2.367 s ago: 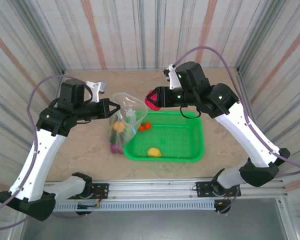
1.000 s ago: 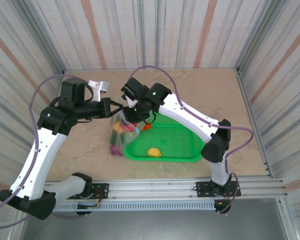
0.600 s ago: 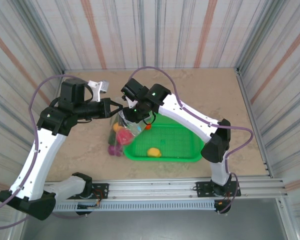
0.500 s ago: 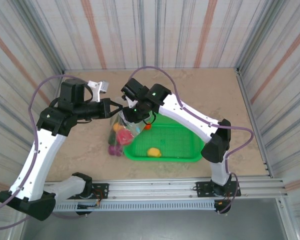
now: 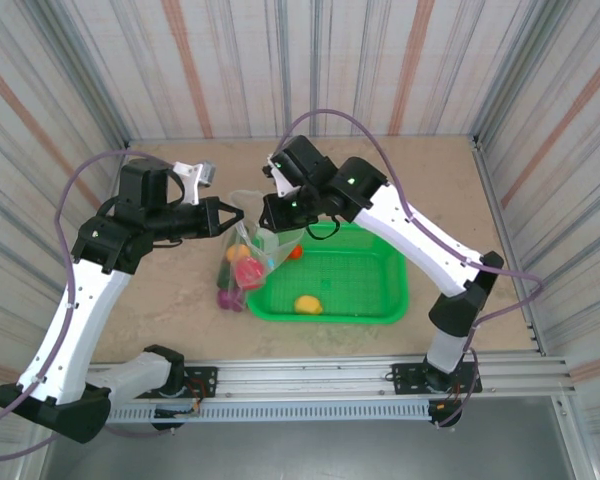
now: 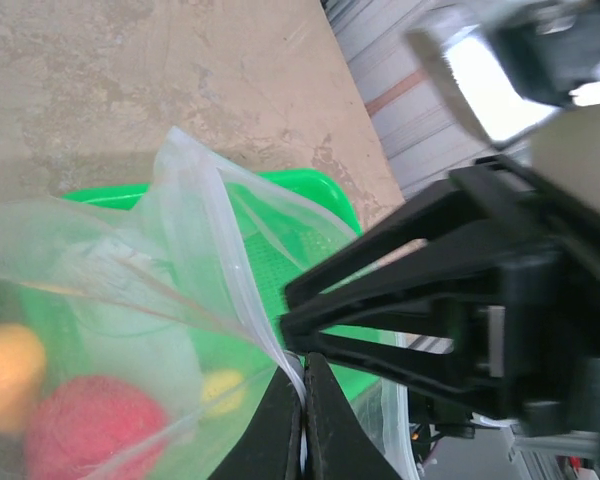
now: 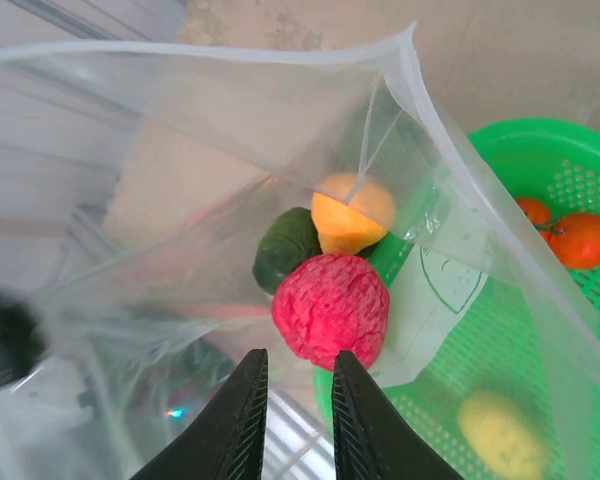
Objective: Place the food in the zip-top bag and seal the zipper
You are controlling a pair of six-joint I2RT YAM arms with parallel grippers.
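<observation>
**Desk:** What do the left jaws have?

**Photographer:** The left gripper (image 6: 301,362) has its jaws pinched tight on the zipper (image 6: 242,290). It holds the zip-top bag (image 5: 248,250) up by its rim, mouth open, over the tabletop (image 5: 170,290) at the left edge of the green basket (image 5: 375,280)

**Desk:** And the right?

**Photographer:** The right gripper (image 7: 300,358) hangs over the bag's mouth, jaws parted by a narrow gap with nothing between them. Below it, inside the bag, lie a red fruit (image 7: 330,308), an orange piece (image 7: 352,212) and a dark green one (image 7: 285,262). Purple pieces (image 5: 227,297) sit low in the bag

**Desk:** Any food outside it?

**Photographer:** Two orange-red tomatoes (image 7: 580,238) and a yellow piece (image 7: 500,430) lie in the basket

**Desk:** Anything readable?

**Photographer:** The bag's white label patch (image 7: 445,270) carries a faint outlined drawing, but its lettering cannot be made out
</observation>
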